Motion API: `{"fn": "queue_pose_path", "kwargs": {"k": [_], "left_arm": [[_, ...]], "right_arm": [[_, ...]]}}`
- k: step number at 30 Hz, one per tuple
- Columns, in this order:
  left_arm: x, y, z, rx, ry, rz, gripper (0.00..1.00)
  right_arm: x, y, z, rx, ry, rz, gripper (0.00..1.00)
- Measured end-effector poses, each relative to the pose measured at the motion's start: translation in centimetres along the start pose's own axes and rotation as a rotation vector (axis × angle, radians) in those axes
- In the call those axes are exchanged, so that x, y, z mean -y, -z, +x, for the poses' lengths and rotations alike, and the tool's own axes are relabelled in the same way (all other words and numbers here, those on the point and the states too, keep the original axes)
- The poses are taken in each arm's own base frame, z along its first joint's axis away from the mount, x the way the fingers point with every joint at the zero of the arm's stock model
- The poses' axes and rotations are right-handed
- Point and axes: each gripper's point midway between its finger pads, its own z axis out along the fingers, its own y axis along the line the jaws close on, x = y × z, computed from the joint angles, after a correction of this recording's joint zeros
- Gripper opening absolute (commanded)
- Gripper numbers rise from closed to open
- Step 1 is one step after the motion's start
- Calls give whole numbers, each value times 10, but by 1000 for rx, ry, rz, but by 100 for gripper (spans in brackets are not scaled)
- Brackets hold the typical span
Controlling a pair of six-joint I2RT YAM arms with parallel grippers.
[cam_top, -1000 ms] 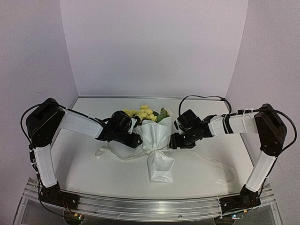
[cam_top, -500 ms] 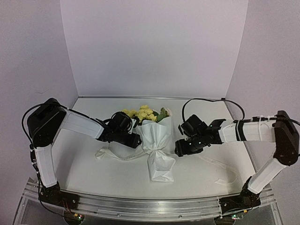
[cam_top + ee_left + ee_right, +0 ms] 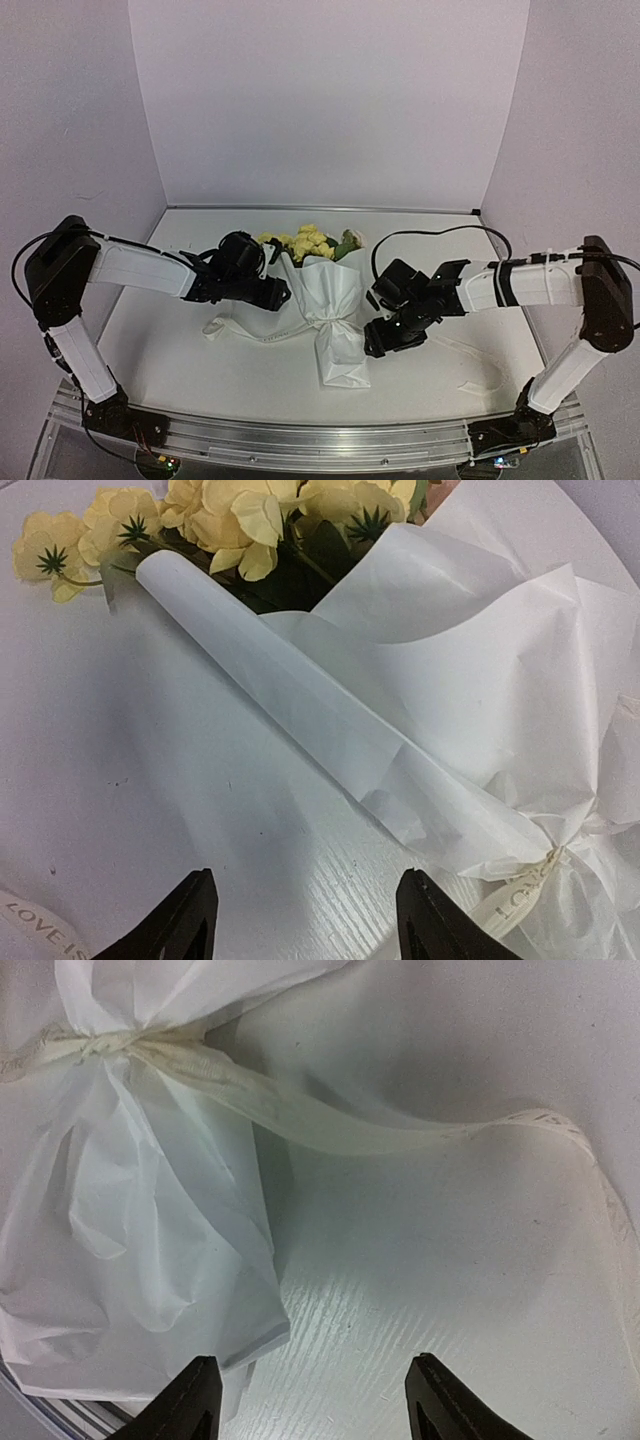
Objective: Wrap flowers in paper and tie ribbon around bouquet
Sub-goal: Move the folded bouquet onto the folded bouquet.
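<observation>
**Op 2:** Top cam first. Where's it at?

**Op 1:** I see the bouquet (image 3: 333, 300), a white tissue cone, lying mid counter (image 3: 180, 370). The pale yellow flowers (image 3: 312, 243) point at the back wall. A narrow cream fabric ribbon (image 3: 212, 327) cinches the waist, tails trailing both sides. Left jaws are near the cone's upper left, right jaws just beside the waist. Neither's touching, far as I can tell.

**Op 2:** L wrist?

**Op 1:** Left jaws spread, nothing btwn them. The thin white wrapping paper (image 3: 480, 680) lies ahead, rolled edge nearest.

**Op 2:** R wrist?

**Op 1:** Right jaws spread too, empty, over bare counter beside the flared foot. A ribbon tail runs across ahead.

**Op 2:** Handling?

**Op 1:** I reckon v. light and soft. Tissue crumples and tears, and the ribbon's limp, prob. slick. I'd pinch a ribbon tail, or the cinched waist, never the blooms.
</observation>
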Motion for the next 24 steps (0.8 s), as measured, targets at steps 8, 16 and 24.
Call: {"fn": "queue_pose_path", "kwargs": {"k": [8,16,24], "left_arm": [[-4,19,15,-2,-11,6,63],[18,32,40,-32,-171,74,63],[37,56,63,-27,-433,184,64]], "right_arm": [[-4,-16,4,-29,-70,6,30],[-17,-20,5,-14,-121,-30,11],[-17,-21,34,-31,-154,-12,8]]}}
